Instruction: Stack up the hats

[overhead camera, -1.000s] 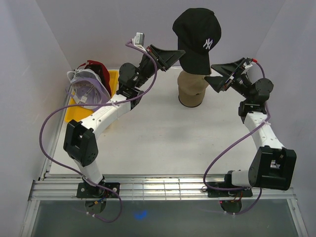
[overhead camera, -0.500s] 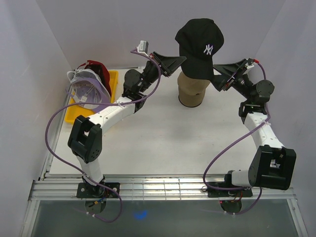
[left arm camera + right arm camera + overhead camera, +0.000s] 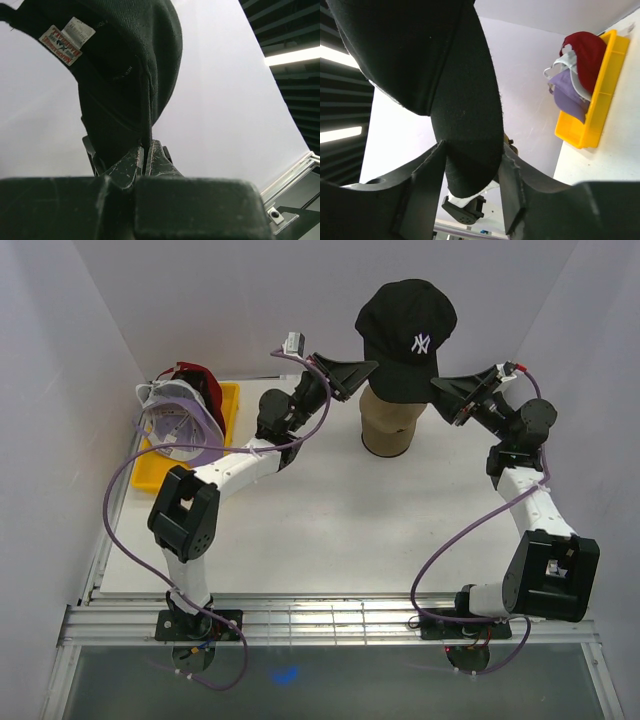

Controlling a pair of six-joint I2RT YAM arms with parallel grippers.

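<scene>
So from the top view, your black cap [image 3: 405, 325] is up at about 12 o'clock on the table [image 3: 320, 520], right over the tan head form [image 3: 388, 422], logo facing you. It covers the top of the form, but you can't really tell if it's resting on it or just hanging from the arms. Your left gripper [image 3: 358, 370] is clamped on the cap's lower edge at roughly its 8 o'clock, and the left wrist view backs that up: the fingers [image 3: 131, 162] are pinched tight on the fabric [image 3: 127, 65] with basically no gap, inner label showing up top. Your right gripper [image 3: 447, 392] is closing on the opposite side at about the cap's 4 o'clock. In the right wrist view a thick fold of black fabric [image 3: 467, 100] sits between the two fingers [image 3: 427, 182] and both are still closing on it, so that one's not gripping the cap yet. The other three are off at 10 o'clock, piled in the yellow tray [image 3: 230, 405]: dark red cap [image 3: 203, 381] at the back, white cap [image 3: 148, 396] and lavender cap [image 3: 188, 422] bunched against it, all touching, well apart from both grippers.
</scene>
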